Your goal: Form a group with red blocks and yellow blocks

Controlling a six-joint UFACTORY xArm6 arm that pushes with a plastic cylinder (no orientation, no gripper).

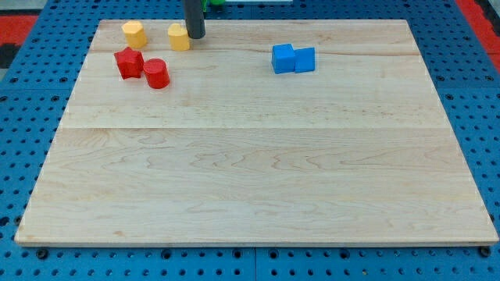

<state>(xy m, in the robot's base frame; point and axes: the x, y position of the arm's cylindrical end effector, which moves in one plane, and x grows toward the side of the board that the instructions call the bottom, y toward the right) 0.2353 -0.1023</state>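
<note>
Since my tip [194,37], a bare rod with no jaws, seems to touch the right yellow block [179,37] near the left yellow block [133,33], red star [129,62] and red cylinder [157,73], an off-centre shove could spin it off the board's [250,195] top edge

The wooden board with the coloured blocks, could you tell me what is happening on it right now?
My tip sits at the view's top left, right against the right side of a yellow block. A second yellow block lies further left, and a red star-like block and a red cylinder touch just below. Two blue blocks lie together, apart to the right, on the board.
</note>
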